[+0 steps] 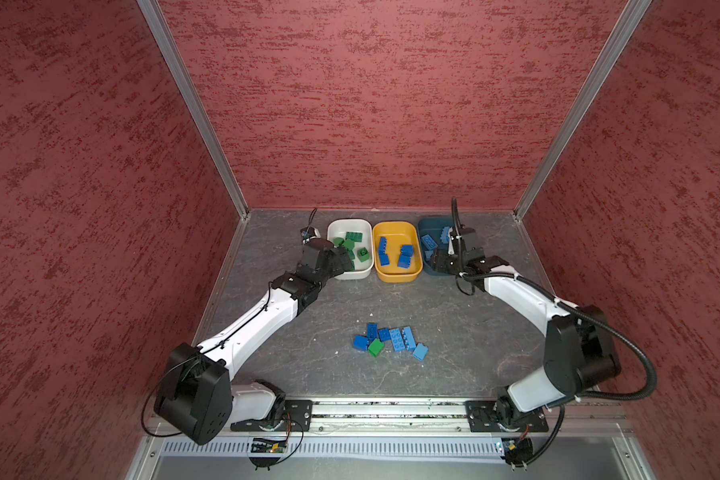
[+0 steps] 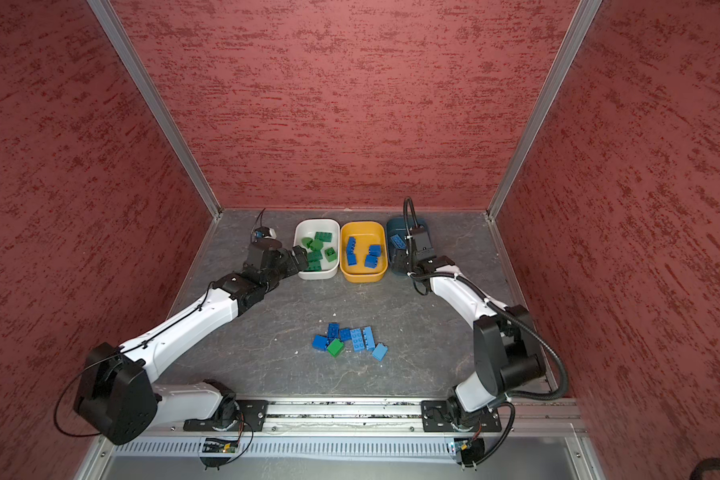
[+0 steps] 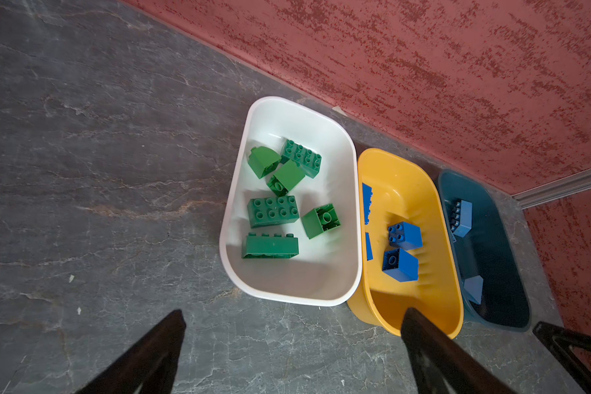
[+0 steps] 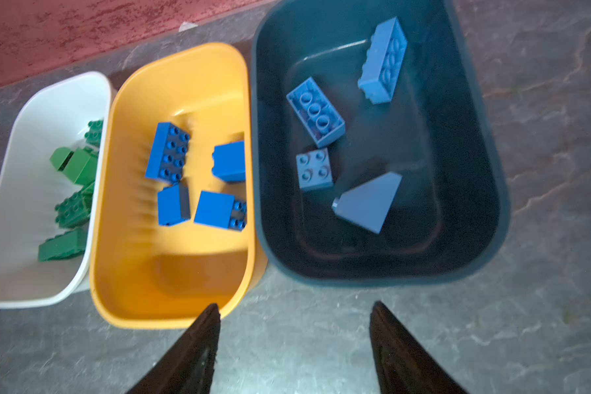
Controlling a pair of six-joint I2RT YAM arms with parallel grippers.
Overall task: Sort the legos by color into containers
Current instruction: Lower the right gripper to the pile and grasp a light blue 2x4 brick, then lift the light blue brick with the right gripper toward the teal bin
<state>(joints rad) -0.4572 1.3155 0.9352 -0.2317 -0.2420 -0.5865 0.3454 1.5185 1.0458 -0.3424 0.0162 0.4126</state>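
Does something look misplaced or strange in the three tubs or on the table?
Nothing stands out. The white tub holds only green bricks, the yellow tub only dark blue bricks, the teal tub only light blue bricks. Several lie tipped over. A loose pile lies unsorted on the table.

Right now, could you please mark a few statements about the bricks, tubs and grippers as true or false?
1. The white tub holds only green bricks. True.
2. The yellow tub holds red bricks. False: it holds dark blue bricks.
3. One green brick lies among the loose bricks on the table. True.
4. The left gripper grips a brick. False: it is open and empty.
5. The teal tub is empty. False: it holds light blue bricks.
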